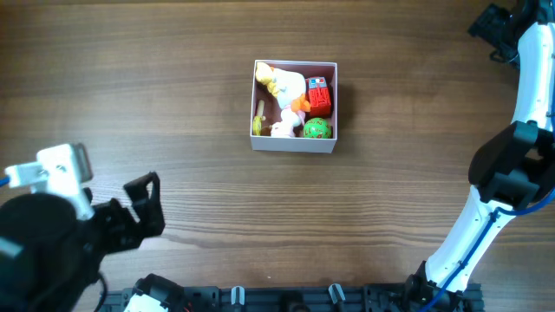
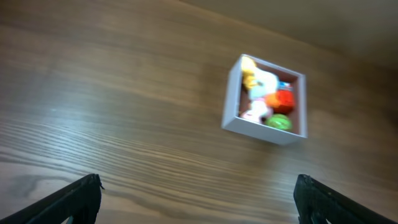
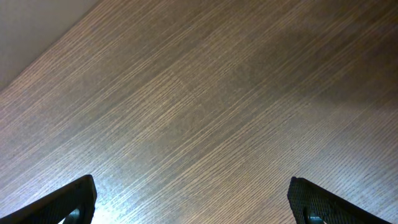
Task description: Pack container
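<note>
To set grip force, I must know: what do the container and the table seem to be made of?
The container: perhaps thin cardboard or plastic, matte; its white walls look thin and flat. The table: wood or wood-look laminate, slightly glossy; brown grain lines and soft glare show.

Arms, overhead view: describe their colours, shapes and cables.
Left arm: bulky, black, with a white block and blue cable. Right arm: white tubes, black joints, blue cable. Left pincer and right pincer: black.
</note>
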Available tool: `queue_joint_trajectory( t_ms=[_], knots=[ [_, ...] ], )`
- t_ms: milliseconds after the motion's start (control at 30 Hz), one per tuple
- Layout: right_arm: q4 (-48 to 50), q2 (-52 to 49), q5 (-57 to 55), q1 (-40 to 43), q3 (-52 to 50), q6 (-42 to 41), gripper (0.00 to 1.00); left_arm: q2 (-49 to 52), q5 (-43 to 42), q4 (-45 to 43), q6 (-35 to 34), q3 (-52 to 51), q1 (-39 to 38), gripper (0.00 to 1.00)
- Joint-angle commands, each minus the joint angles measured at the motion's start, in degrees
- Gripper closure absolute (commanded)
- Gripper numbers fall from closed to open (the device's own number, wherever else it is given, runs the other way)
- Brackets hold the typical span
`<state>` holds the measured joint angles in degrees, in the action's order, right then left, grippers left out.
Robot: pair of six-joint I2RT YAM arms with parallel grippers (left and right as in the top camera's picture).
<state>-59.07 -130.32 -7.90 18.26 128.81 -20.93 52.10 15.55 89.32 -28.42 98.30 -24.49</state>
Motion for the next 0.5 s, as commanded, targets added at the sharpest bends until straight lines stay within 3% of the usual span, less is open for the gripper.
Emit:
queue_joint_trajectory(
  t_ms=[0,133,200,333,467],
  knots=[
    [0.2,-0.4,0.3,-0.3,0.0,-0.2,0.0,1.1,6.0,-4.0,-0.3,-9.7,-0.2,0.0],
    [0.2,-0.4,0.3,-0.3,0.0,-0.2,0.0,0.1,9.1,-15.5,-0.2,-21.9,1.6,0.0],
    [0.2,-0.4,0.3,-0.3,0.0,-0.2,0.0,-2.1,8.7,-25.6,2.2,-29.4,4.5,0.0],
    [0.2,-0.4,0.3,-0.3,0.0,-0.2,0.0,-9.0,2.1,-47.0,9.5,-44.4,12.0,0.0],
    [0.2,-0.4,0.3,-0.3,0.0,-0.2,0.0,-16.8,-3.8,-59.9,10.9,-57.3,20.1,0.0]
  ],
)
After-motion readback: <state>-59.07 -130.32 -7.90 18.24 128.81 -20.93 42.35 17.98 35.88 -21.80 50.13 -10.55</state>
